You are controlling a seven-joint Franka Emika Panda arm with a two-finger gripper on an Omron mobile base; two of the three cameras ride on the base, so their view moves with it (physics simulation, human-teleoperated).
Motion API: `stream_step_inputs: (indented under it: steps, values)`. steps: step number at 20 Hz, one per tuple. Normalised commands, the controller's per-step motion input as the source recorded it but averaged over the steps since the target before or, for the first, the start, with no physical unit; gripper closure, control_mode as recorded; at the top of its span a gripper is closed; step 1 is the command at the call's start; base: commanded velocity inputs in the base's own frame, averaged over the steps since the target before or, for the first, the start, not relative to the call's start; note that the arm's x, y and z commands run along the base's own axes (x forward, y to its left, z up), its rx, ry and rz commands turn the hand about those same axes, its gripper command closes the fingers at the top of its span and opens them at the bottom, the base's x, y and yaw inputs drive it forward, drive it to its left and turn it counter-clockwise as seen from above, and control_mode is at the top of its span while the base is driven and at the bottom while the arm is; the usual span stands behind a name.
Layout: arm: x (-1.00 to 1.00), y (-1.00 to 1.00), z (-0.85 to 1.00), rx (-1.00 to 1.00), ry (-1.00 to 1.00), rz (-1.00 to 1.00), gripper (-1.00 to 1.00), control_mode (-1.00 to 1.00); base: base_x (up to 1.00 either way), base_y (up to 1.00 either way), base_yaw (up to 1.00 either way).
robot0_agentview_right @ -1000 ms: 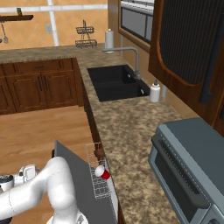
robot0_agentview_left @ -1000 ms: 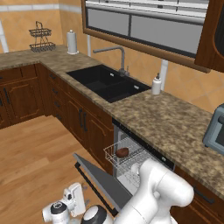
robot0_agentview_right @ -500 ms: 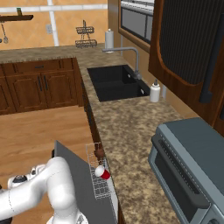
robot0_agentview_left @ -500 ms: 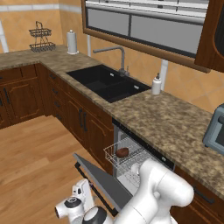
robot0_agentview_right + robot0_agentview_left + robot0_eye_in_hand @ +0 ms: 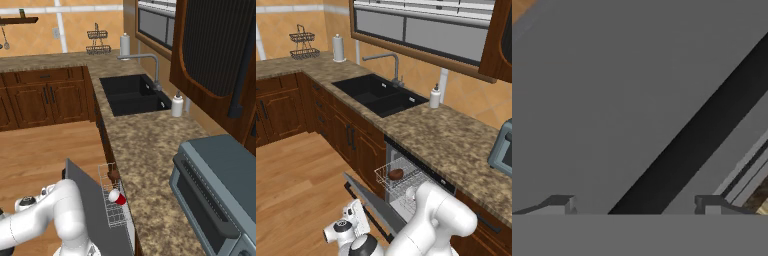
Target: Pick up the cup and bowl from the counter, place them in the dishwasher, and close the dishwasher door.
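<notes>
Down at the bottom of the hand view, the gripper (image 5: 634, 202) has its two tips set wide apart with nothing between them, pressed close against the grey dishwasher door (image 5: 602, 95), whose dark bar handle (image 5: 697, 135) runs diagonally between the tips. In the left base view the hand sits low at the bottom left, under the half-lowered door (image 5: 373, 202).

Just beyond, one white wire rack (image 5: 401, 182) sticks out over the door, holding one brown bowl (image 5: 396, 174); the right base view shows one red cup (image 5: 118, 197) lying on its side in the same rack. So both dishes are already in the dishwasher (image 5: 112, 200), off the counter (image 5: 446, 140).

The trouble I'd expect: the rack looks pulled out, so pushing the door up could jam it against the wire or rattle the cup loose. The open fingers could also slide off the smooth panel.

Further back: one black sink (image 5: 378, 95), one soap bottle (image 5: 435, 96), one toaster oven (image 5: 220, 190).
</notes>
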Motion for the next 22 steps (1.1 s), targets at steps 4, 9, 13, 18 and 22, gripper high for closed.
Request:
stream_step_inputs:
  steps: [4,9,13,18,22]
  values:
    - [0.46,-0.62,0.0,-0.38,-0.08,-0.48,-1.0,-1.0,0.0,0.0,0.0]
    - [0.36,-0.72,-0.01,-0.35,-0.07,-0.49,-1.0,-1.0,0.0,0.0,0.0]
    - [0.36,-0.81,-0.11,-0.33,-0.06,-0.48,-1.0,-1.0,0.0,0.0,0.0]
    - [0.31,-0.89,-0.19,-0.32,-0.05,-0.48,-1.0,-1.0,0.0,0.0,0.0]
    - [0.29,-0.99,-0.39,-0.33,-0.05,-0.46,-1.0,-1.0,0.0,0.0,0.0]
